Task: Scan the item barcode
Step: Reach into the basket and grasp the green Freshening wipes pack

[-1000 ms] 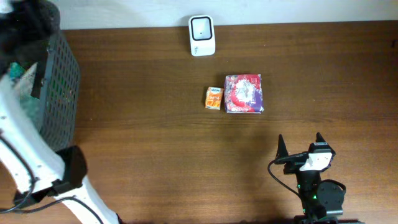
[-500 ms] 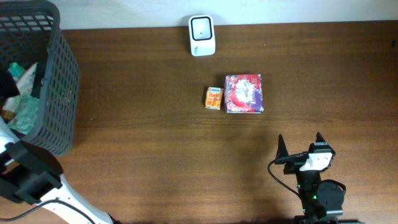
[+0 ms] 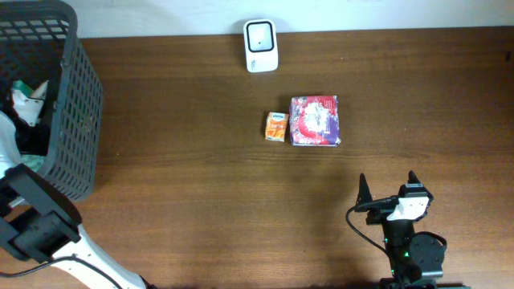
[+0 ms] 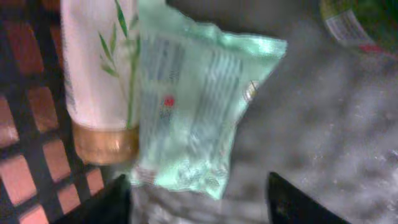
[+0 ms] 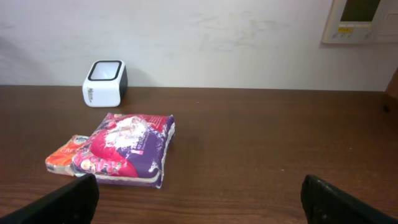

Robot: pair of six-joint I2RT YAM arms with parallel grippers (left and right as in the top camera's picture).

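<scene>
Deep in the dark mesh basket (image 3: 76, 104), my left gripper (image 4: 198, 186) hangs open just above a mint-green packet (image 4: 193, 106) with printed text. The packet's lower edge lies between the two dark fingertips (image 4: 106, 202), and neither clearly touches it. A white bottle (image 4: 93, 68) with a gold cap lies against the packet's left side. The white barcode scanner (image 3: 261, 46) stands at the table's back edge and also shows as the scanner (image 5: 105, 75) in the right wrist view. My right gripper (image 3: 388, 186) rests open near the front right, holding nothing.
A purple and red packet (image 3: 316, 120) and a small orange packet (image 3: 276, 127) lie side by side mid-table, ahead of the right gripper (image 5: 199, 199). A green item (image 4: 360, 25) sits at the basket's far corner. A wall panel (image 5: 362, 18) hangs behind.
The left arm has swung off the basket's top-left rim and now reaches down inside it. The right arm and the table items have not moved.
</scene>
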